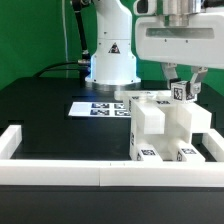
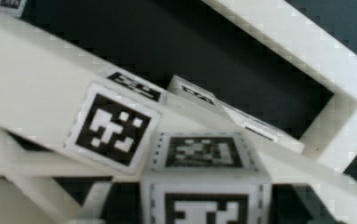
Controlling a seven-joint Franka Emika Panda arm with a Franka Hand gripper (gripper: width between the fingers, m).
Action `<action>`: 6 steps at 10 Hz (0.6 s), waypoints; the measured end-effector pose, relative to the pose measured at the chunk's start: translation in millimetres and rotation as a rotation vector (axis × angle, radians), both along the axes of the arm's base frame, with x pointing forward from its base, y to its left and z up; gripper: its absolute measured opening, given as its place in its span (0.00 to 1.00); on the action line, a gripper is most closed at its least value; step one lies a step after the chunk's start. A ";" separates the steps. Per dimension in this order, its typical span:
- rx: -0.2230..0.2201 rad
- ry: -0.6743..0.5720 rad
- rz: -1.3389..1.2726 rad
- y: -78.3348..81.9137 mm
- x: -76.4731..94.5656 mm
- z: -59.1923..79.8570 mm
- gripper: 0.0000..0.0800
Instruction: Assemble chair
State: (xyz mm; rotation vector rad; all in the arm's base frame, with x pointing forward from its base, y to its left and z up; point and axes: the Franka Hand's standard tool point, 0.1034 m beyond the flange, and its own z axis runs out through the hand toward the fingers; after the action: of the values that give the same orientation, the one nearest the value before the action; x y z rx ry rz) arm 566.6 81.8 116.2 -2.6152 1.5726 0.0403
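We see white rails (image 1: 60, 172) closing the black table (image 1: 45, 115) along its near edge, from seven o'clock across to five in the exterior view, with a short return running back at nine o'clock. The chair (image 1: 160, 128) stands at four o'clock, close against the near rail. Whether it touches the rail we cannot tell, but room on that side is tight. The widest open stretch of table lies from eight to ten o'clock, between the rails and the marker board (image 1: 98, 108). The board lies flat just off centre, in front of the arm's base (image 1: 110, 55) at twelve. Its edge runs up toward the chair's far side; we cannot tell if they meet. The gripper (image 1: 183, 88) hangs at two o'clock over the chair's upper far corner, its fingers (image 1: 171, 78) clenched on a small tagged piece (image 1: 181, 94) at the top of the chair. Whether that piece is seated in the blocks we cannot tell. The chair is a chunky white stack of stepped blocks, tipped over, with square black-and-white tags (image 2: 113, 125) on its faces; two show low on its near side in the exterior view. The wrist view is close and a little blurred — slanting white bars, dark gaps between them, and several tags, two of them on adjoining faces.
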 end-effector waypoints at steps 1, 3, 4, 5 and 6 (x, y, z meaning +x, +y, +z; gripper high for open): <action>0.001 0.006 -0.060 0.0 0.0 0.0 0.36; 0.004 0.016 -0.172 0.5 -0.1 -0.1 0.36; 0.005 0.018 -0.199 0.5 -0.1 -0.1 0.36; 0.007 0.025 -0.275 1.0 -0.2 -0.2 0.36; 0.008 0.031 -0.332 1.4 -0.3 -0.2 0.36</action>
State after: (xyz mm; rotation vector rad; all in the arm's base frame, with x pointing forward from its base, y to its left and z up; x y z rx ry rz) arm 566.3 83.2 116.0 -2.3215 1.9883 0.0638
